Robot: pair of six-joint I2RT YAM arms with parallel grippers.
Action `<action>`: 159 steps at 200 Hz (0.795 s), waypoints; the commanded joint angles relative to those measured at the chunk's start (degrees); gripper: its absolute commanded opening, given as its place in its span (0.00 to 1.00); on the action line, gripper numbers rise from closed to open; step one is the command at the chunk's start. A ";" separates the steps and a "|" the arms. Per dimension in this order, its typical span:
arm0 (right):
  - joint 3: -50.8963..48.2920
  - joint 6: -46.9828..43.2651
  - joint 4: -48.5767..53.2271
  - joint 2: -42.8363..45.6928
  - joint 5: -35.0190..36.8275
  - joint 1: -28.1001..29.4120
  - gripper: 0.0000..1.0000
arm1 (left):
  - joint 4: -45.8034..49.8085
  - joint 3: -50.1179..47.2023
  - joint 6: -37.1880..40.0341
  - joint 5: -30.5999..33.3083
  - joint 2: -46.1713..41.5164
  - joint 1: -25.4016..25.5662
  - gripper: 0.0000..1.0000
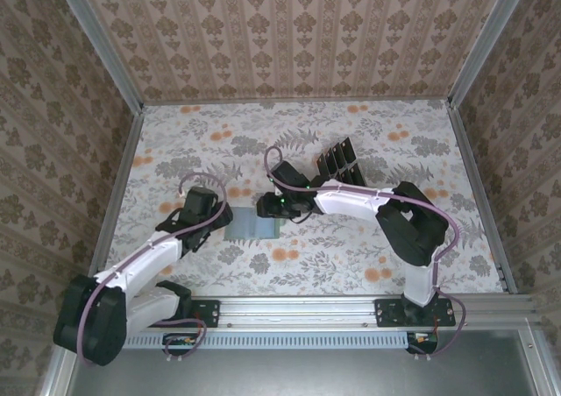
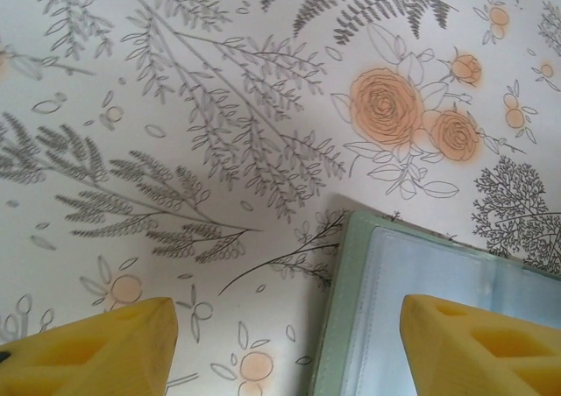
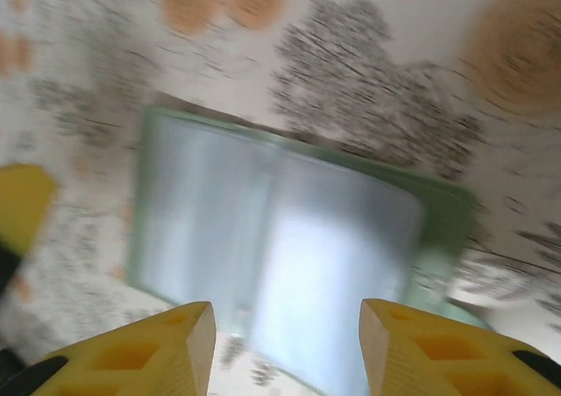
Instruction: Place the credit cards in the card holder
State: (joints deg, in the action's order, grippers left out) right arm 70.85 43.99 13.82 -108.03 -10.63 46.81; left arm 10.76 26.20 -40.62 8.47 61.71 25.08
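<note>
A table [image 1: 368, 256] with a white cloth on it is sitting inside a box of walls [image 1: 289, 37]. The cloth is showing grey ferns and orange roses. The walls are wearing brown and cream paper with flower stripes. Silver metal rails [image 1: 118, 190] are running along the table's edges.

The flat grey-green folding card holder [image 1: 250, 228] is lying open with its grey inside facing up. It is resting near the middle of the table, a little toward the left and near edges. The small shiny black credit cards [image 1: 337, 161] are standing in two rows closer to the far edge, well apart from the holder.

The left pincer [image 2: 285, 352] is hanging over the holder's left side. Its yellow fingers [image 2: 88, 348] are spread wide. One is over the bare cloth and the other is over the holder. It is holding nothing.

The right pincer [image 3: 289, 352] is hanging over the holder too. It is about half open and gripping nothing. Its wrist picture is looking blurry.
</note>
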 commanded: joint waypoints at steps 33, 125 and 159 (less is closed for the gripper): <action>-2.96 -1.92 0.53 3.54 1.97 1.30 0.48 | -1.71 3.92 4.71 -2.19 5.95 2.96 0.72; -1.36 -0.04 -2.53 0.76 0.79 5.40 0.46 | -1.01 5.14 2.67 1.50 11.93 5.92 0.71; -1.53 0.10 -3.65 -1.15 0.35 5.66 0.46 | -0.51 5.09 1.94 2.39 13.14 6.64 0.71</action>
State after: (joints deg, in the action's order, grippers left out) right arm 68.16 43.66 11.42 -107.24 -9.65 52.18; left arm 9.21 29.56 -37.71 9.04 73.82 31.11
